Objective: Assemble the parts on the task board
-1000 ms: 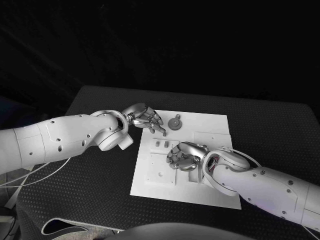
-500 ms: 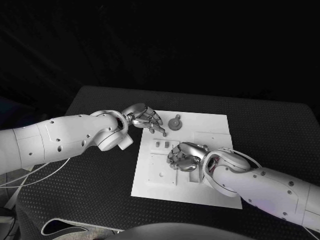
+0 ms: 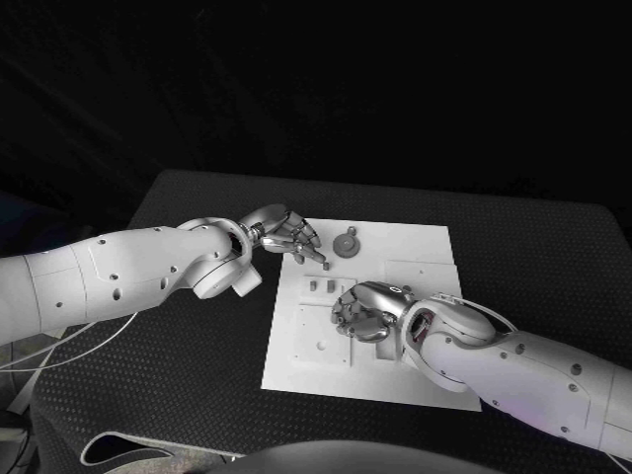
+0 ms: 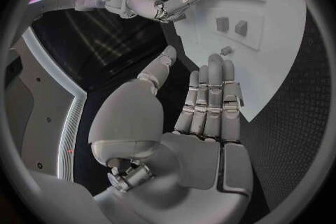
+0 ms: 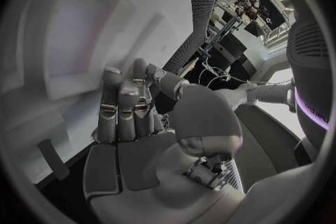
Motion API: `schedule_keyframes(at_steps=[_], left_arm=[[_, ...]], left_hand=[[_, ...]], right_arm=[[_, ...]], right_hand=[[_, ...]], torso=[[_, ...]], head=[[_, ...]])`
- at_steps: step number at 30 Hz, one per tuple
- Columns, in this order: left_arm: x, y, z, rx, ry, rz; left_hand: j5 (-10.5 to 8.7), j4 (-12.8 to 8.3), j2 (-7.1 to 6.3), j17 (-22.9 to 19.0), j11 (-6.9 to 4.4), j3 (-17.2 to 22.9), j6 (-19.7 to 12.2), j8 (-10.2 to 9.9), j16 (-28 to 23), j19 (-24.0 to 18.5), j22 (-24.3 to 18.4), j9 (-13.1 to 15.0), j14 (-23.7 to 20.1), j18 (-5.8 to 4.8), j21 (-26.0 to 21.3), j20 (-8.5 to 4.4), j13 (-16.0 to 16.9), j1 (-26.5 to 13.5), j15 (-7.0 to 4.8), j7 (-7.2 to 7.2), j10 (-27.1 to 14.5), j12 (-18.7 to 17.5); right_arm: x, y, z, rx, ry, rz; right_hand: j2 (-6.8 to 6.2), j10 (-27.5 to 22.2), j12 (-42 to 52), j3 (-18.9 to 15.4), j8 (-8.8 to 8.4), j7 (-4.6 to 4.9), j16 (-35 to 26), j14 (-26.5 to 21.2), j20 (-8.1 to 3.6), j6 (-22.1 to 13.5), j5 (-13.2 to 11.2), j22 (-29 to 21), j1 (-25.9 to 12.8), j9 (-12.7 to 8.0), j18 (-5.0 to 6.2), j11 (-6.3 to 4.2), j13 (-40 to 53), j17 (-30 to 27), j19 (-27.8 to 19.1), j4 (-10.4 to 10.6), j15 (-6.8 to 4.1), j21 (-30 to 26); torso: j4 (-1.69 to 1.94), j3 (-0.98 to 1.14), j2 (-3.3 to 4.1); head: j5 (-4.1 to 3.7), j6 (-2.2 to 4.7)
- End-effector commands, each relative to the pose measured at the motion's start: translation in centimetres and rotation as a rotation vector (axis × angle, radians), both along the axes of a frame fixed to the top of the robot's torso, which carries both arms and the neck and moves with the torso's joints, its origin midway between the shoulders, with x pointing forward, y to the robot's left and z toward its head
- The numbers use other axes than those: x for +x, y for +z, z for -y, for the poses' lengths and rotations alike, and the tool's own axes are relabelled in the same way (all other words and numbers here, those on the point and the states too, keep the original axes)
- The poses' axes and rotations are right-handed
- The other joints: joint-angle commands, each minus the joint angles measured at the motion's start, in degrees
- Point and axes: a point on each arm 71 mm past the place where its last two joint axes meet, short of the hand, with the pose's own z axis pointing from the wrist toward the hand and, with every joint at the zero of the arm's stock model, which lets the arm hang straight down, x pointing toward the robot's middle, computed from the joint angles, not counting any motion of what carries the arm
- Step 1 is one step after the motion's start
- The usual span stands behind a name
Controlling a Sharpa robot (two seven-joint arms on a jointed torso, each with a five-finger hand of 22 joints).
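The white task board [image 3: 409,373] lies in the middle of the table. A round grey part [image 3: 346,245] sits near its far edge, and two small upright parts [image 3: 321,286] stand left of centre; they are also in the left wrist view [image 4: 231,26]. My left hand [image 3: 285,235] hovers at the board's far left corner, with its fingers [image 4: 210,101] held together and partly bent and nothing in it. My right hand [image 3: 366,311] is curled down over the board's middle. Its thumb [image 5: 164,83] lies against the fingertips [image 5: 119,89]. Whether anything is pinched there is hidden.
The board has a raised square panel [image 3: 419,275] on its right half. Black textured table [image 3: 188,336] surrounds the board on every side. A thin white cable [image 3: 60,351] runs along the table's left edge under my left arm.
My right hand has crept slightly nearer over the board's middle, still curled. My left hand has stayed at the far left corner.
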Motion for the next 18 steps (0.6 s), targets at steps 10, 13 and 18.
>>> schedule_keyframes(at_steps=[10,13,18], left_arm=[[-0.02,0.08,0.15,-0.004,-0.014,0.0],[-0.02,0.08,0.16,-0.004,-0.014,0.0],[-0.02,0.08,0.16,-0.004,-0.015,0.0]], left_hand=[[-0.24,-0.1,-0.29,0.1,0.03,0.3,-0.4,0.2,-0.4,0.2,0.1,-0.1,0.4,-0.45,-0.1,-0.07,0.0,-0.1,0.02,-0.04,-0.4,0.2],[-0.24,-0.1,-0.29,0.1,0.03,0.3,-0.4,0.2,-0.4,0.2,0.1,-0.1,0.4,-0.44,-0.1,-0.07,0.0,-0.1,0.02,-0.04,-0.4,0.2],[-0.24,-0.1,-0.28,0.2,0.03,0.3,-0.4,0.2,-0.4,0.2,0.1,-0.1,0.4,-0.45,-0.1,-0.07,0.0,-0.1,0.01,-0.04,-0.4,0.2]], right_arm=[[0.46,0.03,0.69,-0.004,-0.024,0.035],[0.49,0.02,0.74,-0.005,-0.027,0.035],[0.5,0.04,0.75,-0.004,-0.028,0.037]], right_hand=[[-0.39,-0.2,0.8,-1.0,0.39,-0.51,-0.3,0.3,-0.47,0.2,0.2,0.4,-0.6,-0.1,1.11,-0.13,1.5,-0.1,0.4,0.2,-0.48,0.2],[-0.55,-0.3,0.9,-1.2,0.34,-0.51,-0.3,0.3,-0.47,0.1,0.2,0.4,-0.8,-0.1,1.11,-0.14,1.8,-0.1,0.4,0.2,-0.48,0.2],[-0.71,-0.3,0.9,-1.3,0.28,-0.5,-0.3,0.3,-0.48,0.0,0.2,0.3,-1.1,-0.1,1.11,-0.13,2.1,-0.1,0.4,0.2,-0.48,0.1]], torso=[[0.06,0.01,0.02],[0.03,0.0,-0.01],[0.05,0.0,0.0]], head=[[-0.13,0.07],[-0.15,0.11],[-0.16,0.12]])
